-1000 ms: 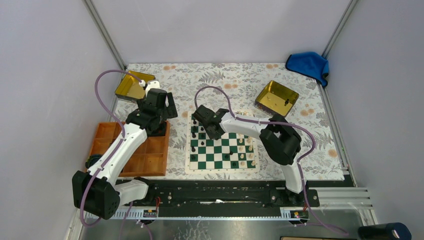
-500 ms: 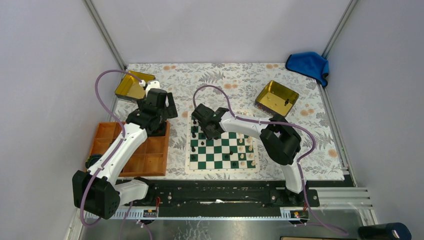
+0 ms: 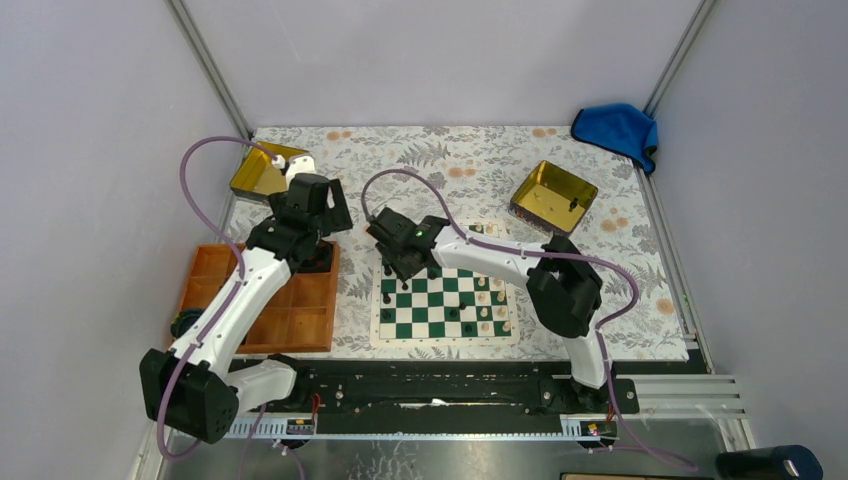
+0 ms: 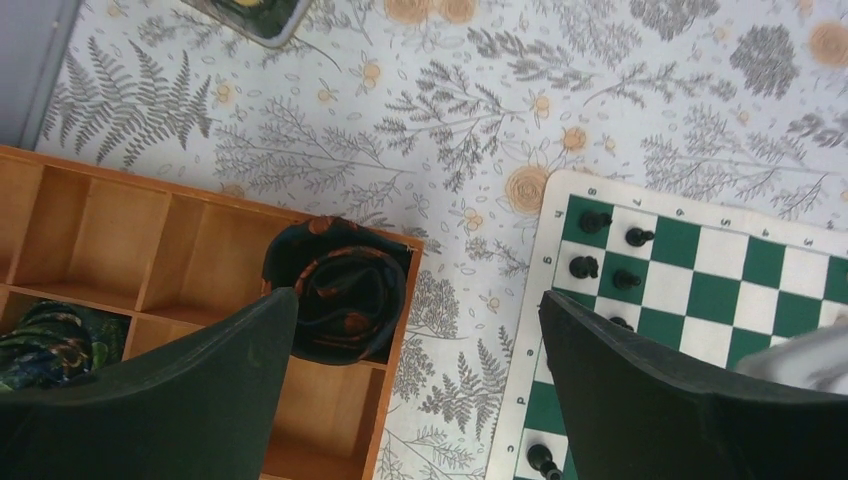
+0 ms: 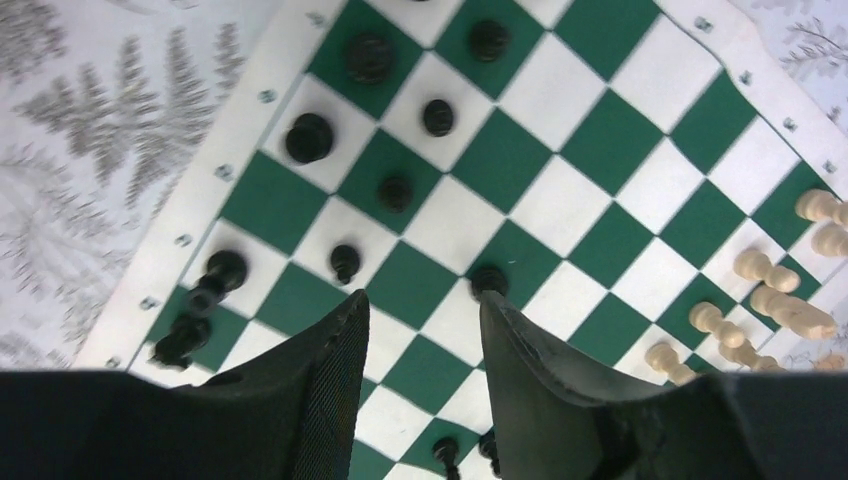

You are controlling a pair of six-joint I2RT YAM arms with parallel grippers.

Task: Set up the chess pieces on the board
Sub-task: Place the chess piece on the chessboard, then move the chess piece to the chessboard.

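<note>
The board [image 3: 425, 315] lies flat in the middle of the table, also in the right wrist view [image 5: 500, 160] and the left wrist view [image 4: 770, 260]. Black chess pieces [image 3: 387, 295] stand along its left columns. Several show upright from above [image 5: 310, 138], and one pawn [image 5: 489, 280] stands just beyond one fingertip. My right gripper [image 5: 422, 300] hovers over the board's left part [image 3: 400, 268], open, with a black piece on the board below between its fingers. My left gripper [image 4: 415, 298] hangs wide open and empty above the strip between tray and board [image 3: 318, 250].
Cream pieces [image 3: 490, 305] stand along the board's right side [image 5: 770, 300]. An orange compartmented tray [image 3: 290, 320] lies to the left, with a rolled dark cloth [image 4: 340, 290] in one compartment. Gold tins sit at back left [image 3: 262, 172] and back right [image 3: 553, 195]. A blue cloth [image 3: 617, 128] lies in the far right corner.
My right gripper's jaws have spread apart, and the arm has drawn back and left over the board's far left corner. The left arm has shifted slightly back.
</note>
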